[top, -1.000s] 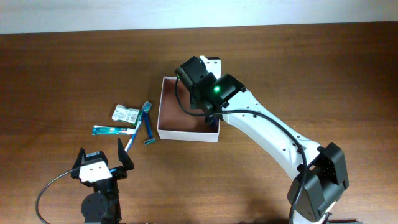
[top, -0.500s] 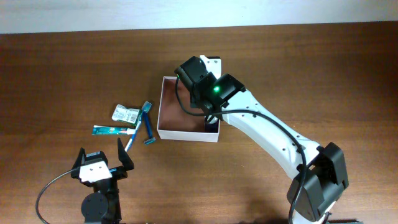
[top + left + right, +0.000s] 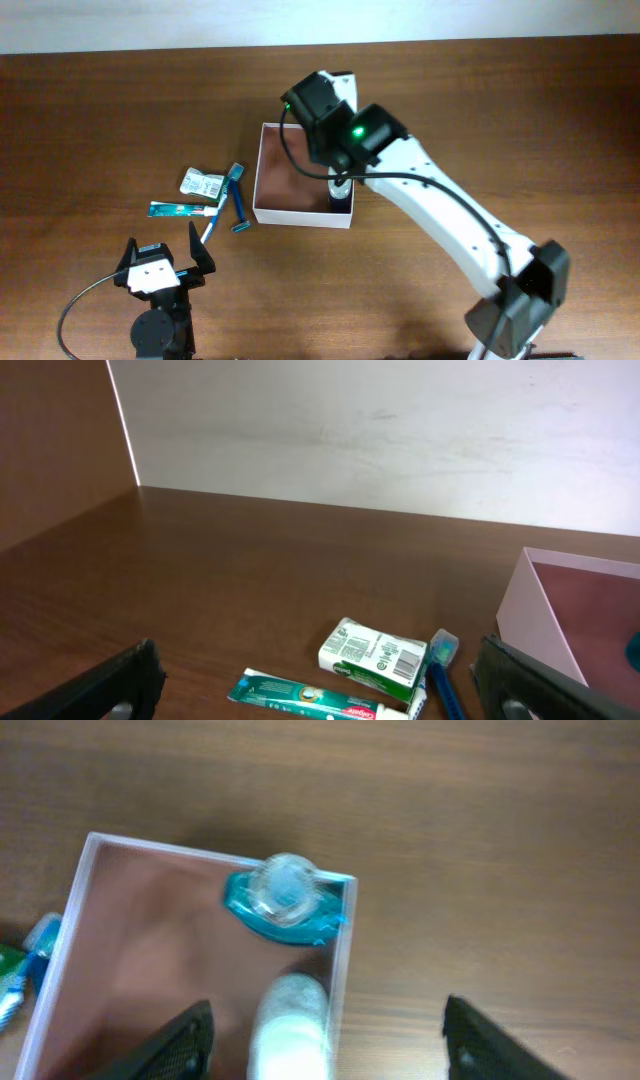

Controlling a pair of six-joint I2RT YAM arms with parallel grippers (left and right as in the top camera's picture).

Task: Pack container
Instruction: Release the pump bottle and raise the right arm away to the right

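Overhead: the container (image 3: 290, 185) sits near the middle of the table (image 3: 100, 120), open side up.
Right gripper (image 3: 325, 1040): above the container's far-right corner, fingers apart, gripping nothing.
Bottle (image 3: 285, 900): teal with a clear cap, standing in that corner.
White item (image 3: 290, 1025): blurred, just beside the bottle; cannot tell what it is.
Left gripper (image 3: 163, 262): by the table's near edge, fingers spread wide, empty.
Loose items: toothpaste tube (image 3: 180, 209), green-and-white packet (image 3: 201, 183) and blue razor (image 3: 240, 215), between the container and the table's left edge.

Right arm (image 3: 440, 208) hangs over the container (image 3: 285, 180) — toiletries (image 3: 202, 183) lie just outside its left wall
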